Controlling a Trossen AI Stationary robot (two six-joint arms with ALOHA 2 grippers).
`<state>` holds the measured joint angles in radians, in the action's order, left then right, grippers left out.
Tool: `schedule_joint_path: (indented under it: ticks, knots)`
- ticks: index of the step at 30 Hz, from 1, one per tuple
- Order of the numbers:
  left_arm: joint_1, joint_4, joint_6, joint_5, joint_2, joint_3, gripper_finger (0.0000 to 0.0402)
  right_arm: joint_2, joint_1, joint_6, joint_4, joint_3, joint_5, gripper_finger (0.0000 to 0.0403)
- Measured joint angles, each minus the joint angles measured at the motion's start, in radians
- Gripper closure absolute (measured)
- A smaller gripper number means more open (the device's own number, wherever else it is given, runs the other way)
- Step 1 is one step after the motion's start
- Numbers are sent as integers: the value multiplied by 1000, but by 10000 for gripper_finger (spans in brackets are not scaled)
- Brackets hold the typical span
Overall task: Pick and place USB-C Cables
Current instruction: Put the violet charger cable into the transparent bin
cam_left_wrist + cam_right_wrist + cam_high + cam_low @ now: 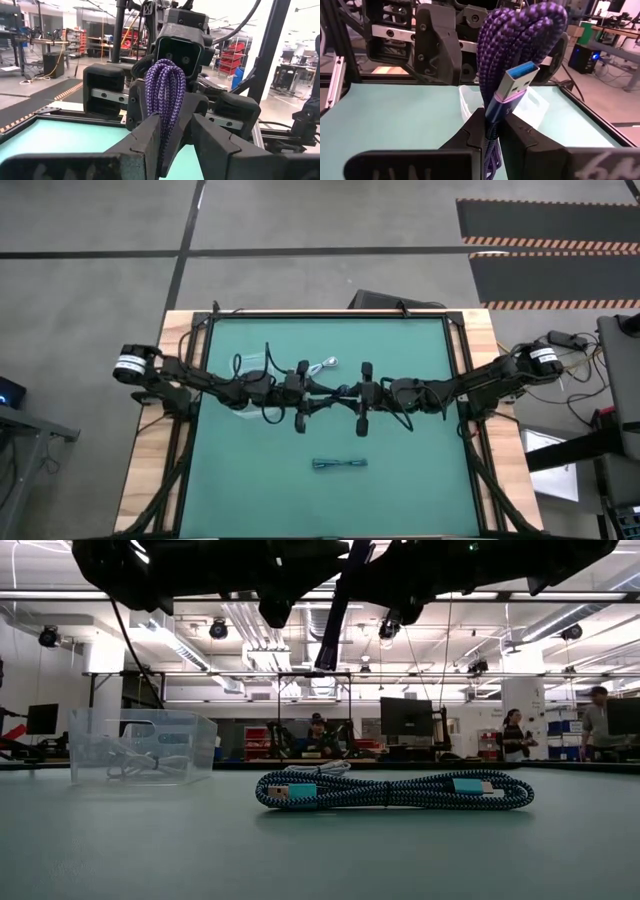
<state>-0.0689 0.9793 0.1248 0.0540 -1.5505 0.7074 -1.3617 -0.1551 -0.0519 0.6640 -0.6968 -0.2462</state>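
A purple braided cable bundle is held in the air over the table's middle, between the two grippers, which face each other. My right gripper is shut on it; a blue-tipped plug and a looped end stick out past its fingers. My left gripper is open, with its fingers on either side of the same bundle. A black-and-teal cable lies flat near the table's near edge. A white cable lies farther back. My right gripper pinches the purple bundle between its two fingers, just behind the plug. It comes level from the table's right, fingers lying across the bundle. Several strands are caught together. The bundle is lifted clear of the table, and its looped end points up.
A clear plastic box with cables inside stands on the mat's left part, under my left arm. A black frame rail runs round the green mat. People stand in the room behind the table.
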Motion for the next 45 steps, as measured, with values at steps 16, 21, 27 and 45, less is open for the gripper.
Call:
schedule_joint_path:
  ticks: [16, 21, 27, 45]
  knots:
    - [2, -4, -54, 75, 0, 0, 303, -1, -2, -1, -14, 0, 25, 375]
    - [2, -4, -58, 83, 0, 0, 303, -1, -1, -2, -14, -1, 20, 375]
    - [3, 0, -53, 48, -14, 0, 303, -1, 4, -6, -17, -1, 31, 375]
    - [2, -2, 8, 4, -59, 15, 305, -1, 11, -1, -31, -1, 90, 375]
